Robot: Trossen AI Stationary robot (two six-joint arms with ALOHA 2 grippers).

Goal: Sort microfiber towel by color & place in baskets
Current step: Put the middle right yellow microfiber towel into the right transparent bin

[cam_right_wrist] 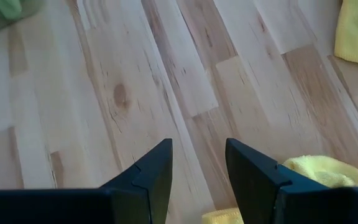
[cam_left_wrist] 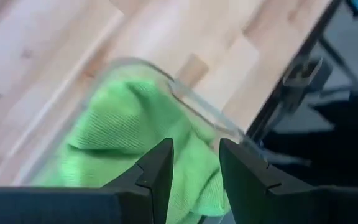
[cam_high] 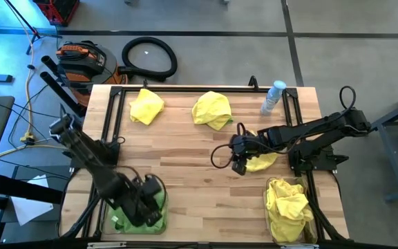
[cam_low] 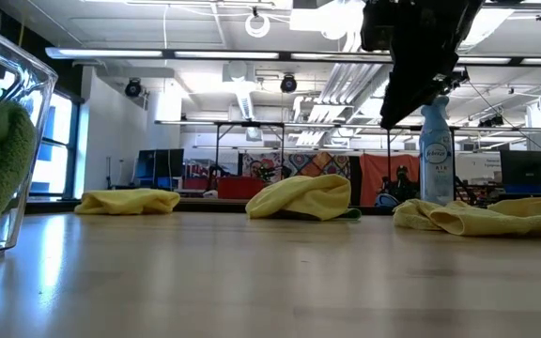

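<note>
Lime green towels (cam_high: 159, 206) fill the left clear basket (cam_high: 115, 223) at the near left; its wall (cam_low: 12, 103) also shows in the low view. My left gripper (cam_high: 147, 197) hangs open just above the green pile (cam_left_wrist: 123, 130) inside this basket (cam_left_wrist: 191, 106). The right basket (cam_high: 267, 207), at the near right, holds yellow towels (cam_high: 287, 202). My right gripper (cam_high: 236, 163) is open over bare wood, just left of a crumpled yellow towel (cam_high: 262, 161) whose edge (cam_right_wrist: 328, 171) lies beside one finger. Two more yellow towels (cam_high: 146, 106) (cam_high: 211, 109) lie crumpled near the far edge.
A clear bottle with a blue cap (cam_high: 273, 97) stands at the far right of the table, behind the right arm. Bare wood (cam_high: 185, 159) spreads across the middle. A black frame rail (cam_high: 206, 88) runs along the far edge. Off the table lie a hose and a vacuum.
</note>
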